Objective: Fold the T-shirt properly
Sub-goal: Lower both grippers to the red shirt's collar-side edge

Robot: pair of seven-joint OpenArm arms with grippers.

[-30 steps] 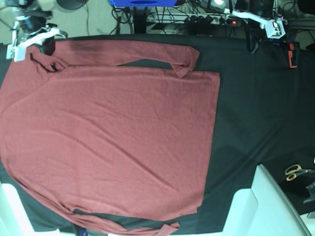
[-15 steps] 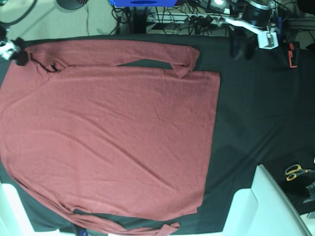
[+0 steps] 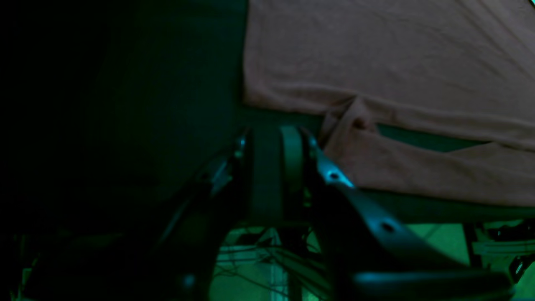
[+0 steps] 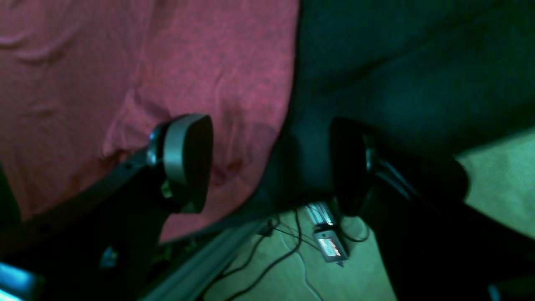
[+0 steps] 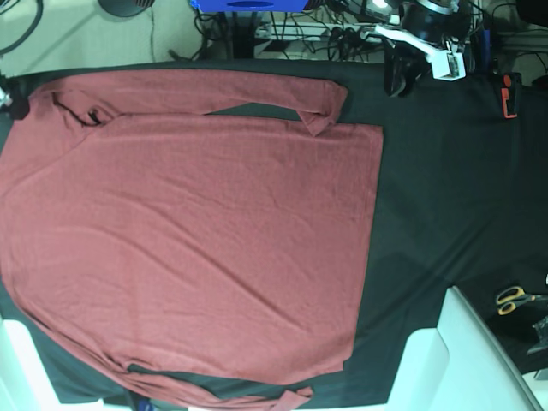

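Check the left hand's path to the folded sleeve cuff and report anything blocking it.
Nothing visible blocks it. Only bare black cloth lies between the left hand and the T-shirt sleeve cuff. The scissors lie far off, at the edge on the left hand's side.

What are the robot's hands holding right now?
Nothing. The right hand is open above the T-shirt's edge, with cloth under it but not pinched. The left hand is nearly closed beside the sleeve, with nothing between its fingers.

Left arm [image 5: 424, 30]: white plates over black joints | left gripper [image 3: 273, 144]: dark, slim fingers, bright screws along one | right gripper [image 4: 267, 161]: black, with rounded oval pads [image 4: 188, 161], grey-edged on one side
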